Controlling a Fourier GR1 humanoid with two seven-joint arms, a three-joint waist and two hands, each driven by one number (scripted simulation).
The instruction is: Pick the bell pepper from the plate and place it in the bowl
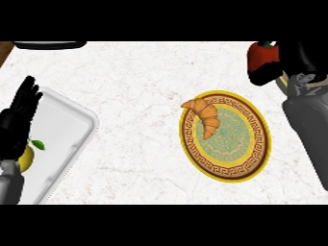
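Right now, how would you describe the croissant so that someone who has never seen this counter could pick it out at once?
Find the round plate with the yellow rim and brown key-pattern band, right of centre on the white marble counter. The croissant lies on its upper left part, overlapping the rim. It is a golden-brown ridged crescent, and the only food on that plate.

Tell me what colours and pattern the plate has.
In the head view, the plate has a yellow rim, a brown band with a gold key pattern, and a pale green centre.

One head view looks steeply down on the counter (131, 86); forearms enter from the lower edge.
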